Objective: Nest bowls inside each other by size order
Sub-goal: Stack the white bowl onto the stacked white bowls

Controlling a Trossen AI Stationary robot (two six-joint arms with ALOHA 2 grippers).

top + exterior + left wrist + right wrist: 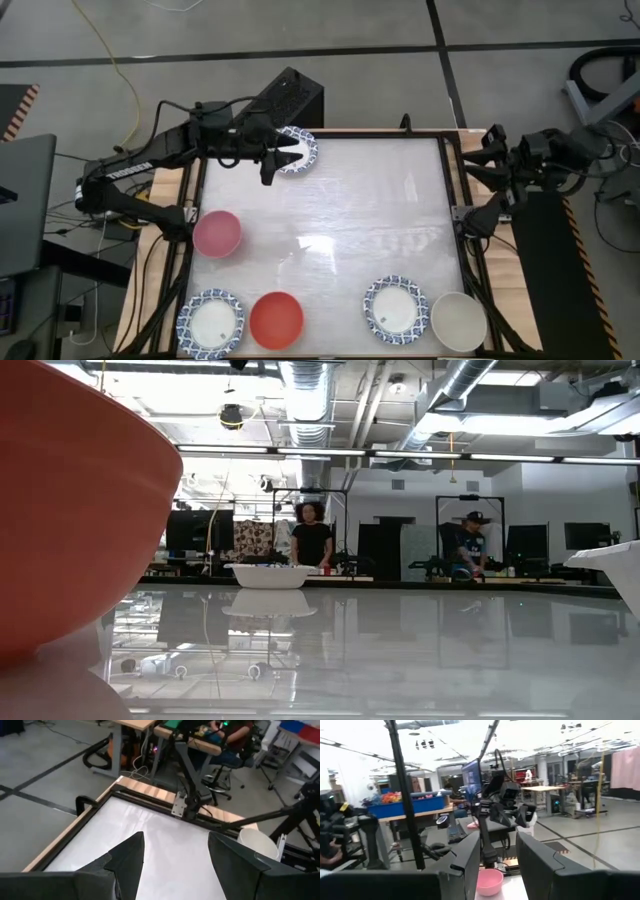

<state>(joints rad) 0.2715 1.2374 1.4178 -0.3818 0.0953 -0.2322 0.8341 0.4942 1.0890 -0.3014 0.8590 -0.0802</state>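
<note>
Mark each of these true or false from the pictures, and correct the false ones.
1. The left tool hangs over a blue-rimmed bowl at the table's far edge. True.
2. The left tool grips the pink bowl. False: its fingers stand open and empty, and the pink bowl sits apart on the table.
3. The red bowl lies between two blue-rimmed bowls along the near edge. True.
4. The cream bowl is nested inside the red one. False: it stands alone at the near right corner.
5. The right arm reaches over the table's middle. False: the right tool waits at the right edge.
</note>
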